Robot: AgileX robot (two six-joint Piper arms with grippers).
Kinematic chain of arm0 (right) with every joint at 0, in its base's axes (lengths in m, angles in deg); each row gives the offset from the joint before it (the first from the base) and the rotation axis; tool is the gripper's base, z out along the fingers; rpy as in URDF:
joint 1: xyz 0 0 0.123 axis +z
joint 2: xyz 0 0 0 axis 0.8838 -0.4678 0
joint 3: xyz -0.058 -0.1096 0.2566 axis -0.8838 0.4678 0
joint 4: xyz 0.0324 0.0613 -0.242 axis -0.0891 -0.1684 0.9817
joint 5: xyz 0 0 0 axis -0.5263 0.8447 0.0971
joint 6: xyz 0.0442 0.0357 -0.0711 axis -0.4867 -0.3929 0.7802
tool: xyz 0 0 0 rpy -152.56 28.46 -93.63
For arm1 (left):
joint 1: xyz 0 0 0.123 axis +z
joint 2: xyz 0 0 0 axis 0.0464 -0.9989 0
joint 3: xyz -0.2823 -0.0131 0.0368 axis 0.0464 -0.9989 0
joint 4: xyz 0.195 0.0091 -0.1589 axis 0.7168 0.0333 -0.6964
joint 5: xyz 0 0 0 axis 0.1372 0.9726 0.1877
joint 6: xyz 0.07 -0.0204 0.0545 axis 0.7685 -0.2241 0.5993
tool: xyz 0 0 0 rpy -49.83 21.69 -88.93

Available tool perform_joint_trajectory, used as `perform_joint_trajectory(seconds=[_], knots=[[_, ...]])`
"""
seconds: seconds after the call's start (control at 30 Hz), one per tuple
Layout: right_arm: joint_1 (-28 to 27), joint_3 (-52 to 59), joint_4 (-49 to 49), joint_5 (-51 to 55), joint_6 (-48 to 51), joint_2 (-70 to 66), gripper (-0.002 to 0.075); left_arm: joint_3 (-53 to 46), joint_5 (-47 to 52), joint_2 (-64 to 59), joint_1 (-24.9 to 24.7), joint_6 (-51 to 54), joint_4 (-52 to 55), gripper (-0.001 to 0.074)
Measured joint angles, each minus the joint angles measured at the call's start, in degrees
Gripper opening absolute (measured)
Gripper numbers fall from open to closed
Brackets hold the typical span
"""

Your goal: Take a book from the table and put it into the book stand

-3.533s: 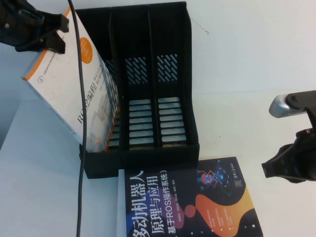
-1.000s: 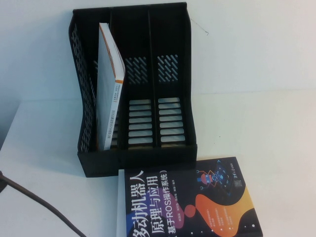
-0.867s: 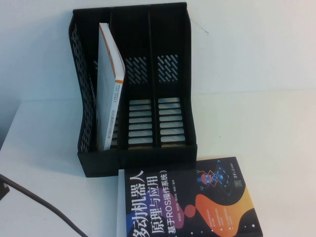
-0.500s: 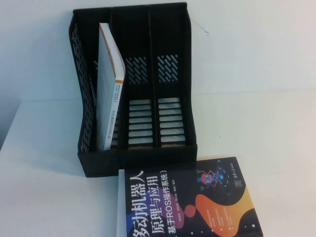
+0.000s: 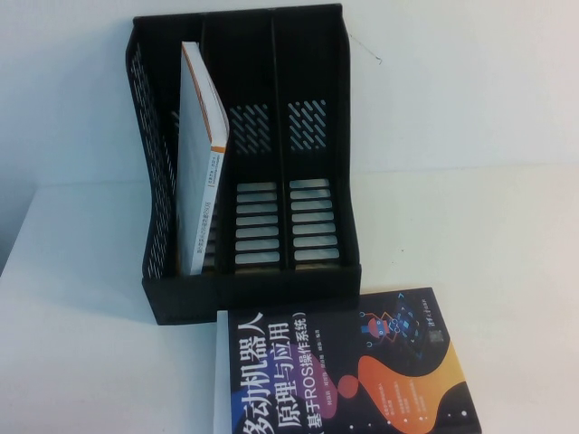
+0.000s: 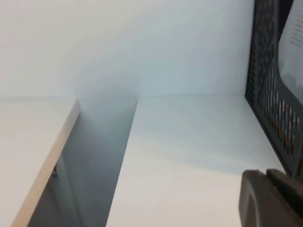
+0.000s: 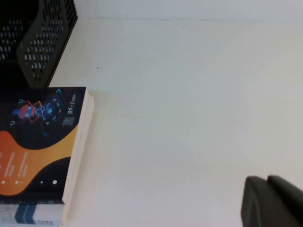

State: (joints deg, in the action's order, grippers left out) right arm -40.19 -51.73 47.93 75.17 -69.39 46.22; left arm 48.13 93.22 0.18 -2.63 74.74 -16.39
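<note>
The white-grey book (image 5: 201,172) with the orange edge stands upright in the left slot of the black book stand (image 5: 308,271), leaning a little to the right. The stand's perforated side (image 6: 274,104) and a bit of the book (image 6: 293,42) show in the left wrist view. Neither arm shows in the high view. My left gripper (image 6: 266,176) is shut and empty, over the white table (image 5: 470,226) to the left of the stand. My right gripper (image 7: 267,182) is shut and empty over bare table right of the black book.
A black book (image 5: 344,371) with orange-purple blobs lies flat in front of the stand; it also shows in the right wrist view (image 7: 40,146). The table's left edge and a gap beside it (image 6: 94,161) show in the left wrist view.
The left arm has let go of the book, which now stands in the left slot. Both arms have drawn out of the high view; the last cable has left too.
</note>
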Motion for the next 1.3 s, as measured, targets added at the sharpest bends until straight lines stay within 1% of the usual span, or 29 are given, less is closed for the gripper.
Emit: perform_joint_trajectory(seconds=[0.1, 0.3, 0.53, 1.3], knots=[[0.0, 0.0, 0.0, 0.0, 0.0, 0.1, -0.0001, 0.0, 1.2, 0.1, 0.3, -1.2, 0.0, -0.0003], [0.0, 0.0, 0.0, 0.0, 0.0, 0.1, -0.0001, 0.0, 9.3, 0.1, 0.3, -1.9, -3.0, -0.0003], [0.0, 0.0, 0.0, 0.0, 0.0, 0.1, -0.0001, 0.0, 9.6, 0.1, 0.3, 1.3, -3.5, -0.0003], [0.0, 0.0, 0.0, 0.0, 0.0, 0.1, -0.0001, 0.0, 9.6, 0.1, 0.3, 1.3, -3.5, -0.0003]])
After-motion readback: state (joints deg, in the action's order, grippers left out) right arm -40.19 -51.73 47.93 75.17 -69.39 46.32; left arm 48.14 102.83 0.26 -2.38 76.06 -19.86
